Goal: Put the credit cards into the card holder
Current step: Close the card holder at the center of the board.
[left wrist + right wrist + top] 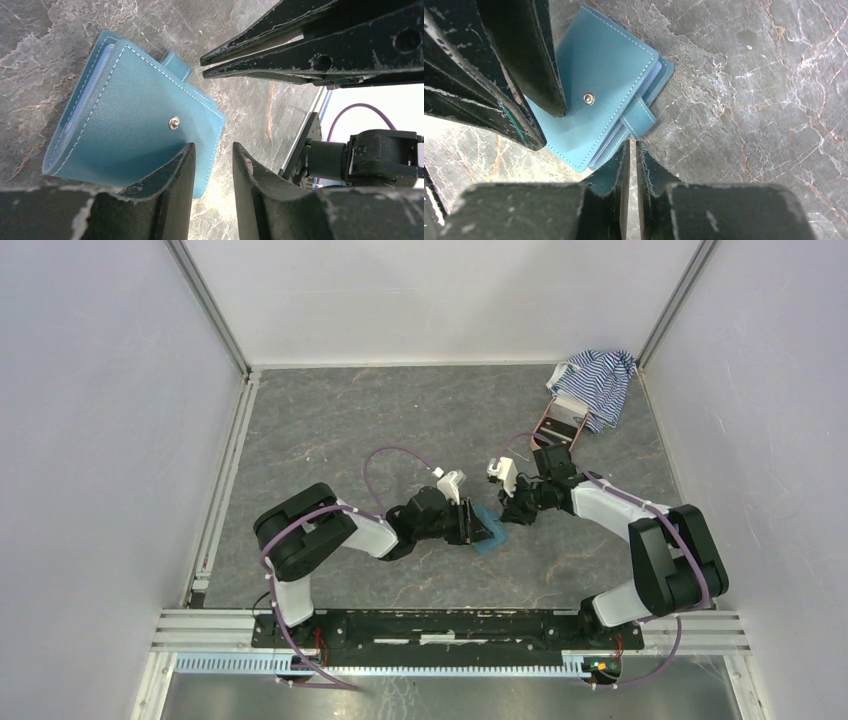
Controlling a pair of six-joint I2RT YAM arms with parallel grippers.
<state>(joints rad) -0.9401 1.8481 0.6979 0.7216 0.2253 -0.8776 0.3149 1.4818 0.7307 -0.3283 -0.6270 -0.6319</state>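
The card holder [125, 110] lies folded on the table [350, 420], its tab [640, 119] unsnapped; no credit cards are seen. For opening, the tab edge is best caught low and lifted slowly while the holder is pinned flat. The right gripper [632, 147] is levelled at the tab, fingers all but pressed together, nothing seen between. The left gripper [212, 147] is set at the holder's edge nearest the snap stud [174, 122], jaws parted, one finger [170, 185] over the cover. Both arms are reached inward toward the holder.

Folded teal card holder [609, 65] on marble table [749, 100]; right claw [633, 145] nearly closed, tips at its tab edge.
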